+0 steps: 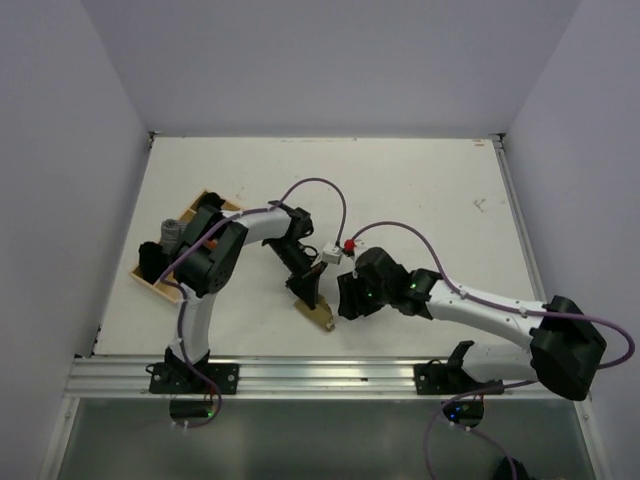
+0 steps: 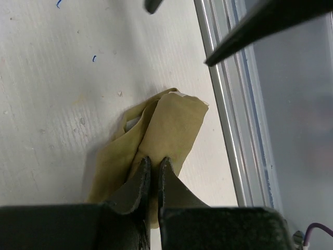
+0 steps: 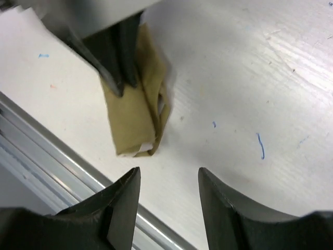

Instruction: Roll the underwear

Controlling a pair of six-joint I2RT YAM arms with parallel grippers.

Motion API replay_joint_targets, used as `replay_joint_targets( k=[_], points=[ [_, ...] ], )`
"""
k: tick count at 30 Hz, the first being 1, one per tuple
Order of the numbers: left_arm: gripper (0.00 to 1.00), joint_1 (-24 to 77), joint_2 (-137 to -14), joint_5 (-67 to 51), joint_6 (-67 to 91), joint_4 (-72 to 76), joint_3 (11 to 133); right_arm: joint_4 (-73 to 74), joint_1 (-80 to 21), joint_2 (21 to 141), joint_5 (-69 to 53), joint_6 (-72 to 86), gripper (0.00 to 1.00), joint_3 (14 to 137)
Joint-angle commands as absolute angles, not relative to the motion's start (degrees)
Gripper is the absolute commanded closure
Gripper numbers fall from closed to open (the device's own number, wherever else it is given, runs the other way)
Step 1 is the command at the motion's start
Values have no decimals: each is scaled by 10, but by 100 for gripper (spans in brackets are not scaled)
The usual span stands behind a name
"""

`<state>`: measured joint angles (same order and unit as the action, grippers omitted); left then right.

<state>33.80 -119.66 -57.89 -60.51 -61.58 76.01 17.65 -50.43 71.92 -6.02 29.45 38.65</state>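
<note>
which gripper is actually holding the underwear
The left gripper, shut on the olive underwear; the right gripper hangs open beside it, empty.

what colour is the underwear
The underwear is olive-khaki with a paler cream edge showing; clearest in the left wrist view.

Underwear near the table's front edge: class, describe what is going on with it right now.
The left tool is closed on the olive underwear, which lies folded into a narrow bundle on the table beside the metal rail. The right tool is open and empty, poised just next to it. The roll looks unfinished.
</note>
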Motion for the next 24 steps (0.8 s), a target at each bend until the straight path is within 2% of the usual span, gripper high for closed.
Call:
replay_joint_targets(
  k=[1, 5, 11, 17, 24],
  points=[
    [100, 340, -1234, -517, -617, -607, 794, 235, -568, 685, 138, 332, 48, 409],
    [100, 340, -1252, -521, -598, -620, 814, 278, -645, 701, 220, 331, 47, 442],
    [100, 343, -1280, -533, -592, -644, 845, 294, -702, 774, 251, 241, 45, 518],
    [100, 343, -1296, -534, -597, -655, 862, 293, -703, 873, 167, 89, 44, 579],
    [100, 344, -1300, -547, -598, -649, 854, 316, -702, 971, 117, 11, 44, 645]
  ],
)
